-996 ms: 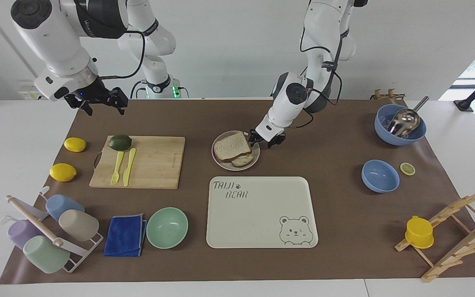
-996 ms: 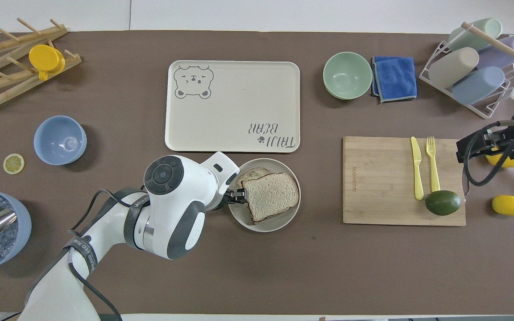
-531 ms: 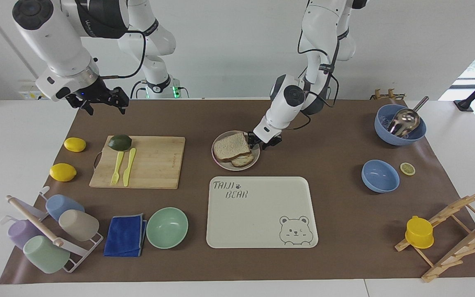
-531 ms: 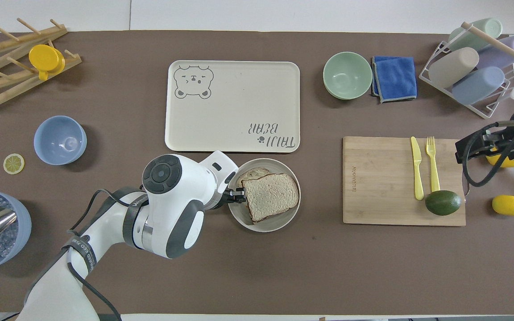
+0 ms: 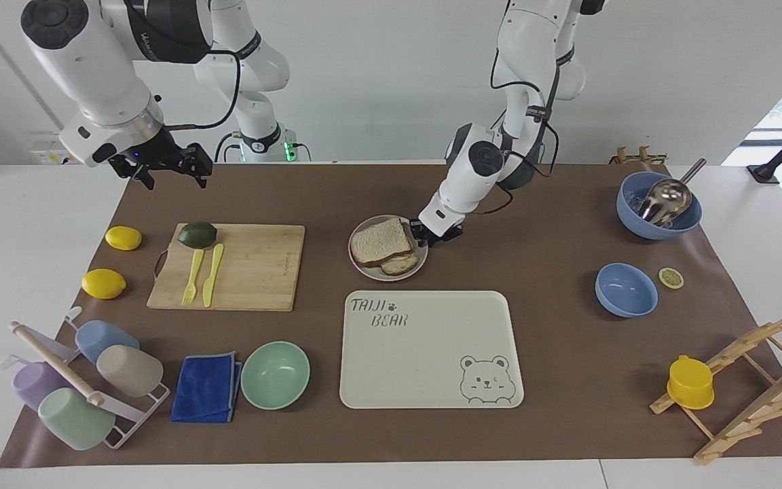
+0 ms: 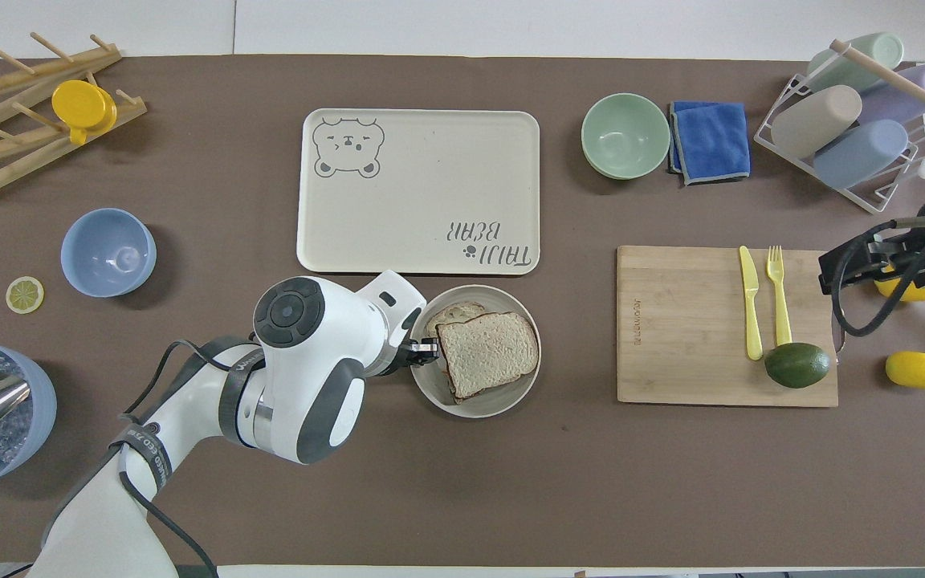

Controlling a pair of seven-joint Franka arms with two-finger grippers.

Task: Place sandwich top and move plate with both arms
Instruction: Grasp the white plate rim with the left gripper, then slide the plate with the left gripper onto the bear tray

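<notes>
The sandwich top, a light bread slice with a brown crust, lies on another slice on the round beige plate in the middle of the table. In the overhead view the sandwich top covers most of the plate. My left gripper is low at the plate's rim on the side toward the left arm's end, and also shows in the overhead view. My right gripper is open and empty, raised over the right arm's end of the table, and also shows in the overhead view.
The cream bear tray lies just farther from the robots than the plate. A cutting board with an avocado, fork and knife sits toward the right arm's end. A mint bowl, blue bowls, lemons and racks stand around the edges.
My left gripper has stayed low at the plate's rim. The bread and plate have stayed put. The right arm has barely moved.
</notes>
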